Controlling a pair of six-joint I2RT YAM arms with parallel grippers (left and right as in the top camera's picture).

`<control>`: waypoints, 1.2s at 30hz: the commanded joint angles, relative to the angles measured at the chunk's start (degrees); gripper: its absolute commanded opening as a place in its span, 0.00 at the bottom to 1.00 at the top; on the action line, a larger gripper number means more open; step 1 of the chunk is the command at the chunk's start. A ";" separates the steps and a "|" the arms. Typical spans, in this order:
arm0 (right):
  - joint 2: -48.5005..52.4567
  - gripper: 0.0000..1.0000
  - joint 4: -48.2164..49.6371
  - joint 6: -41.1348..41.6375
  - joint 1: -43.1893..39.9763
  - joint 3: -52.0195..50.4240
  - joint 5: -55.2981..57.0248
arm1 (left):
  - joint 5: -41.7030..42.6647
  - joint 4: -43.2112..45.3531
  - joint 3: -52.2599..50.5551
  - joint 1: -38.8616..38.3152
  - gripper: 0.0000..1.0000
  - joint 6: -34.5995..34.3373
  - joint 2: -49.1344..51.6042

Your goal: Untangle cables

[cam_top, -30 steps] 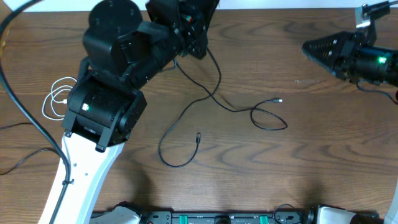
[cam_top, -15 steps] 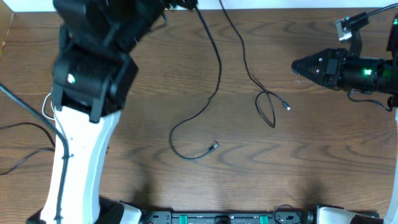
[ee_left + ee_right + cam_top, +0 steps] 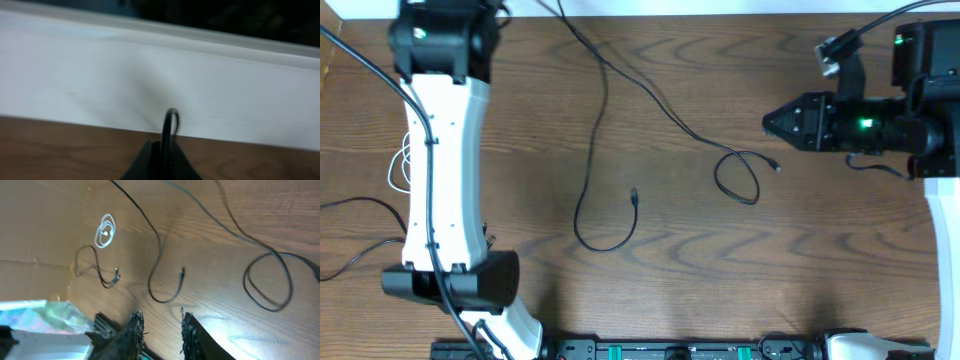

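A thin black cable (image 3: 592,130) hangs from the table's far edge, pinched in my left gripper (image 3: 167,150), which is shut on it; in the overhead view those fingertips lie past the top edge. One strand curls down to a plug (image 3: 635,195). The other runs right into a small loop (image 3: 735,180) with a plug (image 3: 777,165). The white cable (image 3: 398,165) lies coiled at the left, partly behind the left arm. My right gripper (image 3: 767,122) hovers just right of the loop, open with nothing between its fingers (image 3: 187,327).
Thicker black cords (image 3: 355,250) trail over the table's left side. In the right wrist view a further black cable end (image 3: 115,277) lies near the white coil (image 3: 105,230). A white ledge (image 3: 160,75) borders the far edge. Arm bases (image 3: 670,350) line the front.
The left arm swung back to the far left edge, drawing the black cable up with it; strands and loop shifted. The right gripper moved left toward the loop and its fingers narrowed.
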 commanded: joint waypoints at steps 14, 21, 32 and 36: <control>1.40 0.28 2.32 -0.83 10.47 -1.07 5.29 | -1.57 -7.37 0.37 27.50 0.98 -0.20 18.62; 5.88 0.45 2.75 -0.83 14.64 -1.07 5.57 | -1.60 -15.34 0.33 28.63 0.98 -5.11 24.74; 16.52 0.99 0.17 -0.81 21.94 -1.07 10.82 | 17.31 -32.79 0.33 25.64 0.98 -11.87 25.57; 19.65 0.99 0.20 -0.81 23.96 -1.07 10.82 | 17.25 -41.75 0.31 22.12 0.98 -11.56 25.57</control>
